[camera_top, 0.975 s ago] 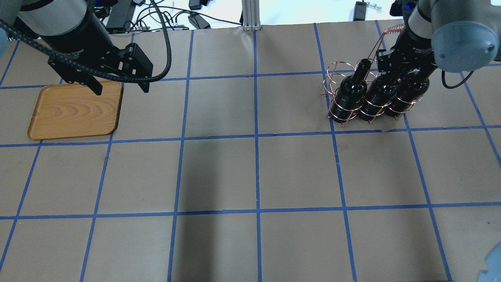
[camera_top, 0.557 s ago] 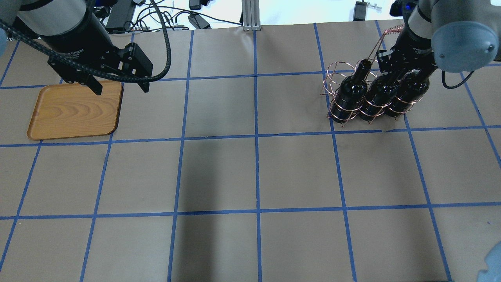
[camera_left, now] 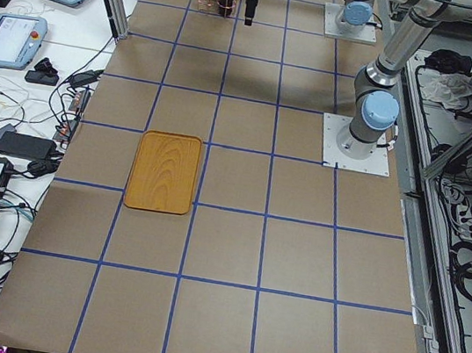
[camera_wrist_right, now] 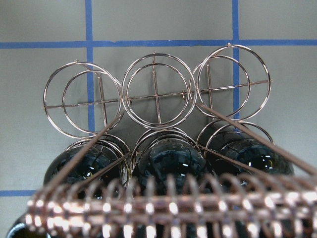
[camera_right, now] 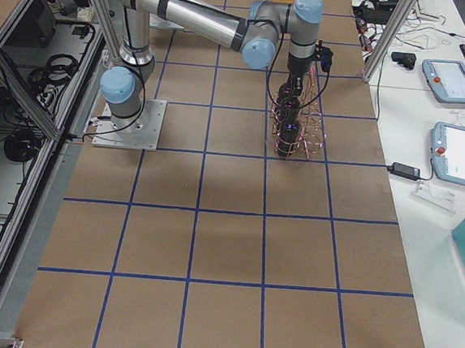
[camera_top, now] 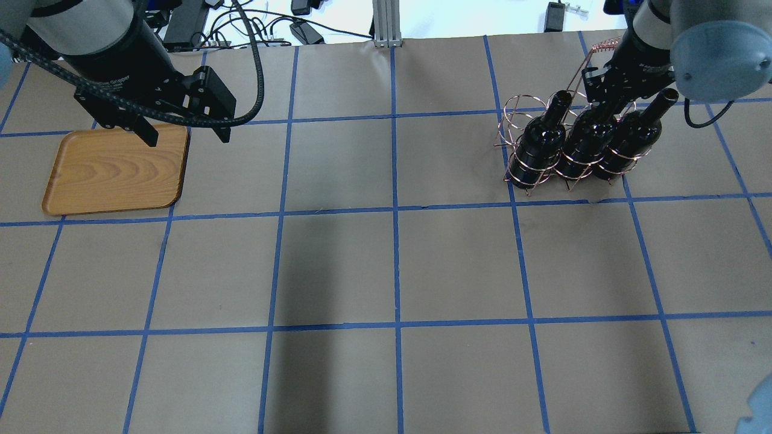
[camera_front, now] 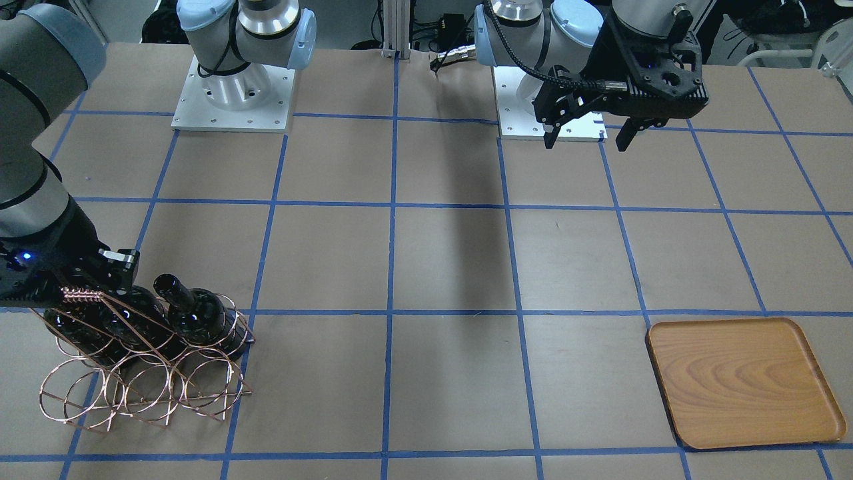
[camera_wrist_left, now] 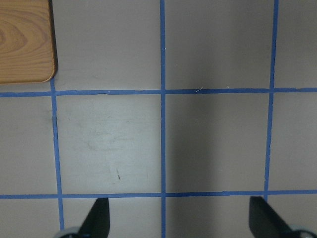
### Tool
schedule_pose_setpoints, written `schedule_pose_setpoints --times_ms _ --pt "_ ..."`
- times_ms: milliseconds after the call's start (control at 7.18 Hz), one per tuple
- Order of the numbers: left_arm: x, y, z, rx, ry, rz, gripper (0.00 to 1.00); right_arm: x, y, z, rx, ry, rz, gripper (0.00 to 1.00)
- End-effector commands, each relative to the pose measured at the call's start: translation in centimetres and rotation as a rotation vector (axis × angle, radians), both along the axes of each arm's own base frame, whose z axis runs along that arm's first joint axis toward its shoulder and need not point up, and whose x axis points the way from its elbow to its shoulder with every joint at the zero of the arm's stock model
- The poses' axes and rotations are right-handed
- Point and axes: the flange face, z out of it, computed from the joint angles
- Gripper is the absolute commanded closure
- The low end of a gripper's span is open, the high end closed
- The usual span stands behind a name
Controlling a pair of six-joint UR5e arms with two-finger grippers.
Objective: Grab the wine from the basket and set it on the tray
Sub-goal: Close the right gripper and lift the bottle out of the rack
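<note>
Three glossy black wine bottles stand side by side in the copper wire basket (camera_top: 517,117) at the far right: a left one (camera_top: 540,141), a middle one (camera_top: 588,141) and a right one (camera_top: 633,135). My right gripper (camera_top: 603,99) hangs over the middle bottle's neck, beside the coiled handle (camera_top: 605,47). Its fingers are hidden, so I cannot tell whether it is open or shut. In the right wrist view the handle (camera_wrist_right: 163,208) crosses in front of the bottles (camera_wrist_right: 166,161). The wooden tray (camera_top: 114,172) lies empty at the far left. My left gripper (camera_top: 187,137) hangs open and empty above the bare table to its right.
The table is brown paper with a grid of blue tape (camera_top: 395,211). Cables and power bricks (camera_top: 301,30) lie past the far edge. The basket's upper tier of rings (camera_wrist_right: 153,94) holds nothing. The arm bases (camera_front: 233,93) stand at the robot's side.
My right arm has drawn back a little, so the right bottle's neck now shows beside the gripper. The bottles, basket, tray and left arm have not moved.
</note>
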Motion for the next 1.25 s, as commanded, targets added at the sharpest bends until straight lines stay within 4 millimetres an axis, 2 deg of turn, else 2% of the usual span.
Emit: schedule_pose_setpoints --times_ms 0,278,696,1114 --pt "0.1 0.0 0.0 0.0 0.0 0.0 0.0 0.0 -0.3 3.6 0.01 -0.012 0.003 1.0" --pt "0.1 0.0 0.0 0.002 0.0 0.002 0.0 0.4 1.4 6.7 0.026 -0.015 0.01 1.0" --pt "0.2 0.1 0.0 0.006 -0.004 0.002 0.0 1.0 4.4 9.1 0.076 -0.024 0.021 1.0" --pt "0.6 0.0 0.1 0.003 -0.004 0.011 0.0 1.9 6.1 10.4 0.096 -0.029 0.031 1.0"
